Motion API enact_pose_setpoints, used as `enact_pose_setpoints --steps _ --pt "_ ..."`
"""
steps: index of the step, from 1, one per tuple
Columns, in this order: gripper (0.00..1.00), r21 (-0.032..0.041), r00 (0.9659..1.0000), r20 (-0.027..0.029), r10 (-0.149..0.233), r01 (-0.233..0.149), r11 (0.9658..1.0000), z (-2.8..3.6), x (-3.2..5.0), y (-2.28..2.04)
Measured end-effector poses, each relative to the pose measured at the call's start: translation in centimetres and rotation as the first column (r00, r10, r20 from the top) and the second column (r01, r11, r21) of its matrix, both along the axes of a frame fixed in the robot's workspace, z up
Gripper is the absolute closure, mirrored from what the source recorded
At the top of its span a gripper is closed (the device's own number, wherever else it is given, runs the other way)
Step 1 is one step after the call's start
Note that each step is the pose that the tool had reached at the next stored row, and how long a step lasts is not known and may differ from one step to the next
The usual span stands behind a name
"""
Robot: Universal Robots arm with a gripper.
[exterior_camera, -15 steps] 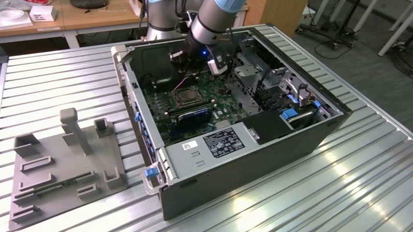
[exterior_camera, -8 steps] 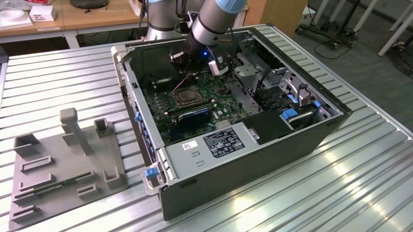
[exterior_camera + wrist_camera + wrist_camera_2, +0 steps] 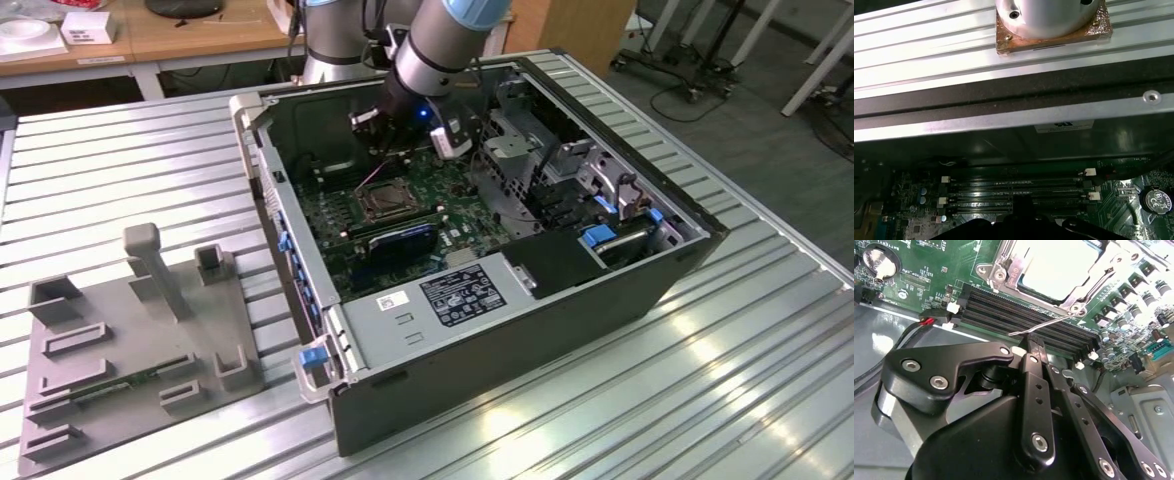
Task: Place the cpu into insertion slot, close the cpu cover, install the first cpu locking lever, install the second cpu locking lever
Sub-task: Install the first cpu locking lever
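In the second wrist view the cpu lies with its pale silver top up inside the insertion slot on the green board. The silver cpu cover frames it and looks laid down around it. A thin metal locking lever juts out sideways over the black memory slots. My gripper is shut, its black fingertips pressed together right beside that lever with nothing seen between them. In the exterior view the gripper reaches down into the open computer case just behind the slot.
The case wall stands close behind the memory slots. A coin battery and red-black wires lie near the gripper. Drive cages stand on the exterior view's right. A grey fixture sits on the slatted table on its left.
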State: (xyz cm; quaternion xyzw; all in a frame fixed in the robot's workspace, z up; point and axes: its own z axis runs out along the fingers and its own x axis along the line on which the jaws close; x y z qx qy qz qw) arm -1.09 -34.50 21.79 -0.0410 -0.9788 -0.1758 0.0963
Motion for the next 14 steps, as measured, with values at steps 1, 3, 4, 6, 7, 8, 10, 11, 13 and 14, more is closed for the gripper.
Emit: enact_pose_setpoints --steps 1,3,4,6,7,8,10,11,13,14 --pt "0.89 0.0000 1.0000 0.0003 0.000 0.000 1.0000 0.00 0.00 0.00" --pt "0.89 0.0002 1.0000 0.0013 0.000 0.000 1.0000 -0.11 0.00 -0.01" --pt "0.89 0.0001 1.0000 0.0017 0.000 0.000 1.0000 -0.21 0.00 -0.01" --pt "0.89 0.0000 1.0000 0.0022 0.000 0.000 1.0000 -0.46 0.00 -0.02" --pt "0.89 0.0001 1.0000 0.0023 0.000 0.000 1.0000 -0.58 0.00 -0.03" --pt "0.89 0.0001 1.0000 0.0023 0.000 0.000 1.0000 -0.66 0.00 -0.04" --pt "0.89 0.0000 1.0000 0.0022 0.000 0.000 1.0000 -0.78 0.02 -0.06" --pt "0.89 0.0000 1.0000 0.0022 0.000 0.000 1.0000 -0.84 0.04 -0.07" --pt "0.89 0.0000 1.0000 0.0023 0.000 0.000 1.0000 -0.97 0.08 -0.09" --pt "0.89 0.0000 1.0000 0.0022 0.000 0.000 1.0000 -1.03 0.11 -0.11"
